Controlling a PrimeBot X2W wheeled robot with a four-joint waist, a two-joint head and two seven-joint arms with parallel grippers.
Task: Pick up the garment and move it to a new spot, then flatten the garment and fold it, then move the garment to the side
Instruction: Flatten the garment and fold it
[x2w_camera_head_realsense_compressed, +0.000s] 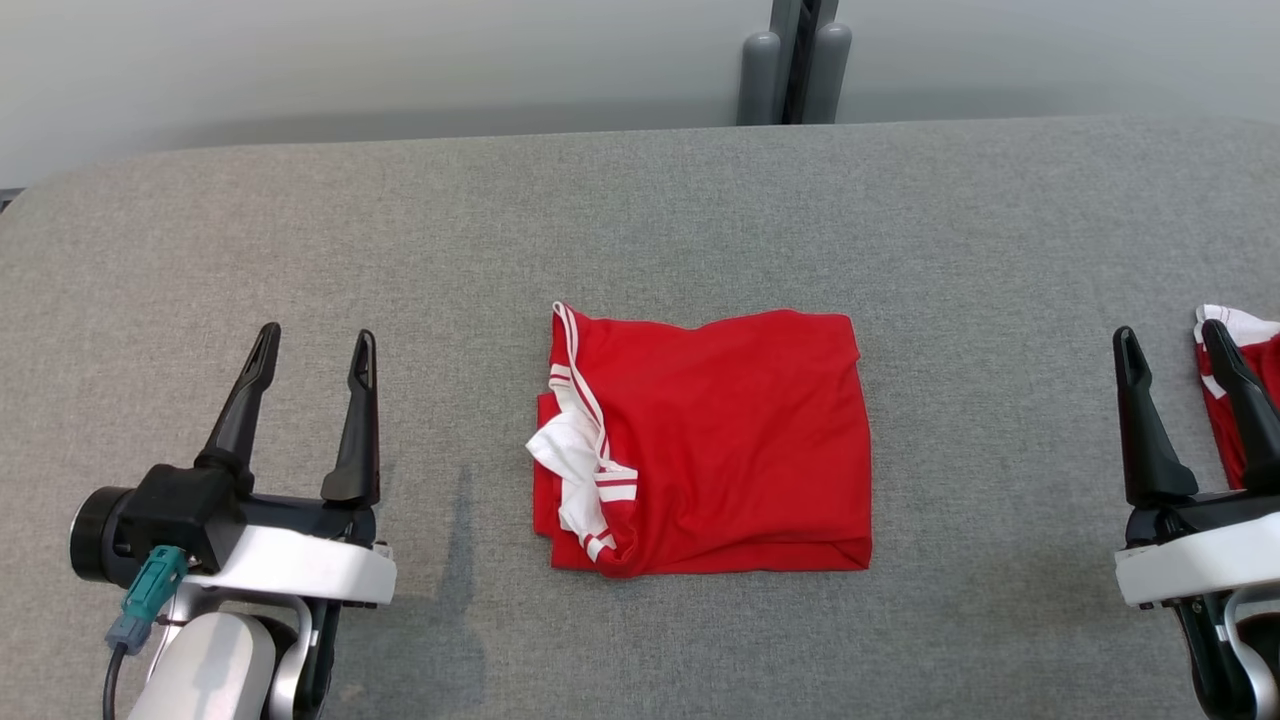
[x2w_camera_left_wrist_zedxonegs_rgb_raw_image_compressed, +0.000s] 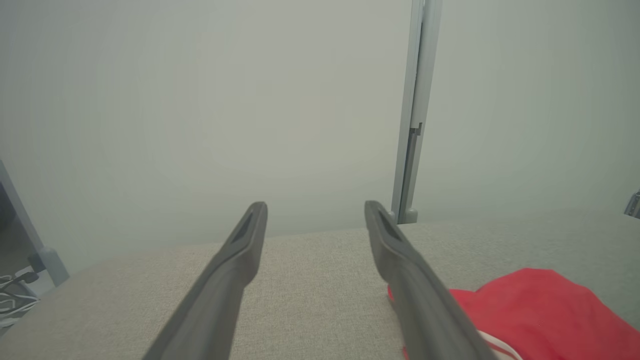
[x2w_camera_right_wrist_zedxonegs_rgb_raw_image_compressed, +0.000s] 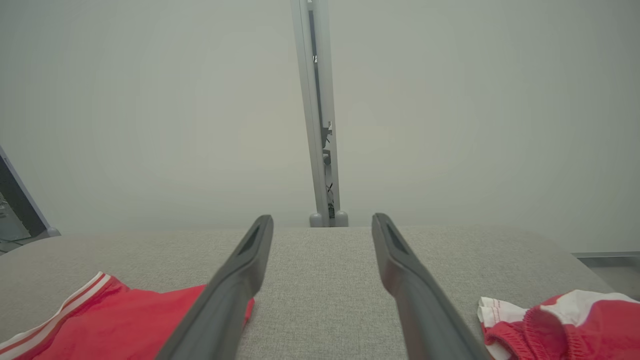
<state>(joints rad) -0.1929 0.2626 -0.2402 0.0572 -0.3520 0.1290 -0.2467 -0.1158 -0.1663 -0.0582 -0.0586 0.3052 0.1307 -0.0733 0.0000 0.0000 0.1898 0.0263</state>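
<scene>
A red garment with white striped trim lies folded into a rough rectangle at the middle of the grey table. Its edge shows at the lower right of the left wrist view and at the lower left of the right wrist view. My left gripper stands open over the table to the garment's left, nothing between its fingers. My right gripper stands open at the far right, also empty. Both sets of fingers point toward the far edge.
A second red and white cloth lies bunched at the table's right edge, just beyond my right gripper, and shows in the right wrist view. A grey post rises behind the table against a pale wall.
</scene>
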